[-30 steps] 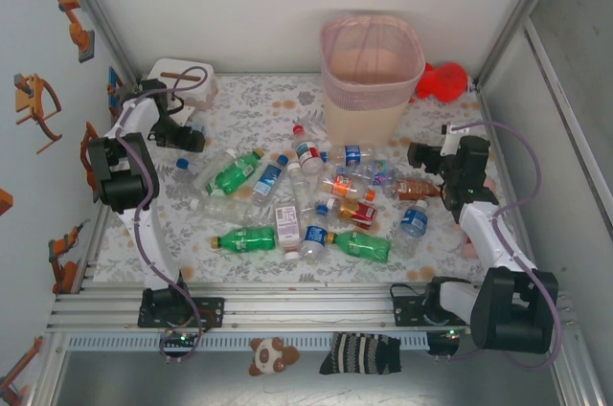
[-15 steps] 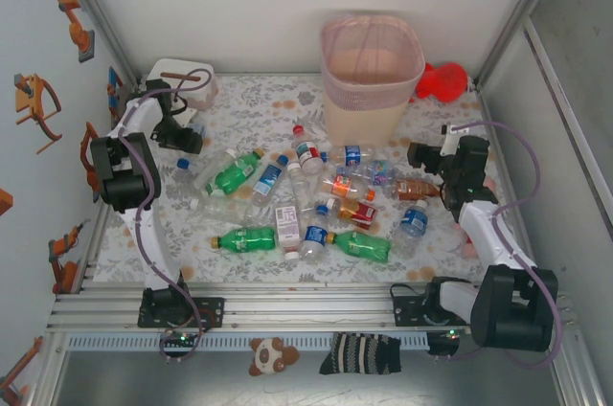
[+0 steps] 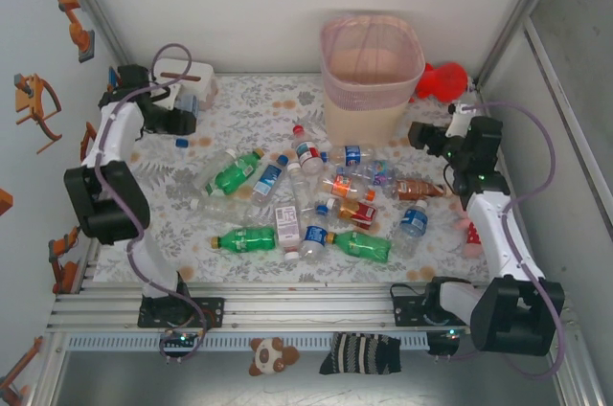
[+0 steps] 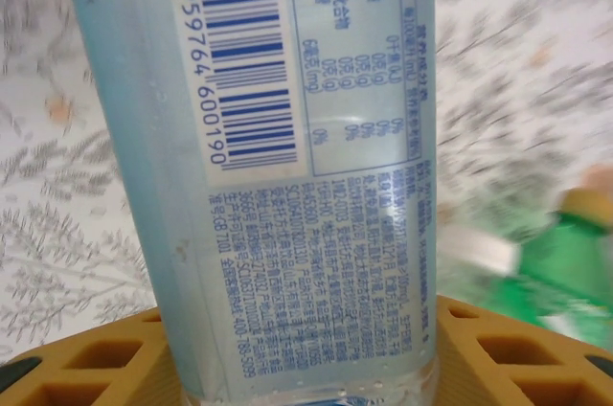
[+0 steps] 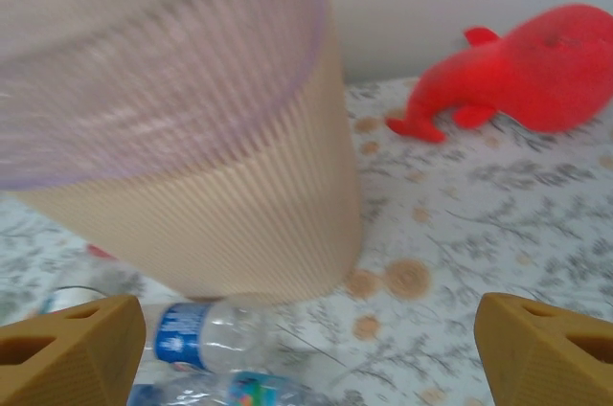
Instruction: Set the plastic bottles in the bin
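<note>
2 grippers differ: the left gripper (image 4: 297, 358) is clamped on a clear bottle (image 4: 287, 186) at the back-left corner, the right gripper (image 5: 306, 349) gapes empty beside the bin (image 5: 192, 157), and other plastic bottles (image 3: 306, 200) lie strewn across the floral tablecloth (image 3: 249, 100) between white walls (image 3: 239, 4).

Top external: high at near edge, looks down over whole table (image 3: 239, 100)
Left wrist: very close on bottle (image 4: 287, 234)
Right wrist: low, near, faces bin (image 5: 192, 186), red toy (image 5: 536, 71); both also in top view
</note>
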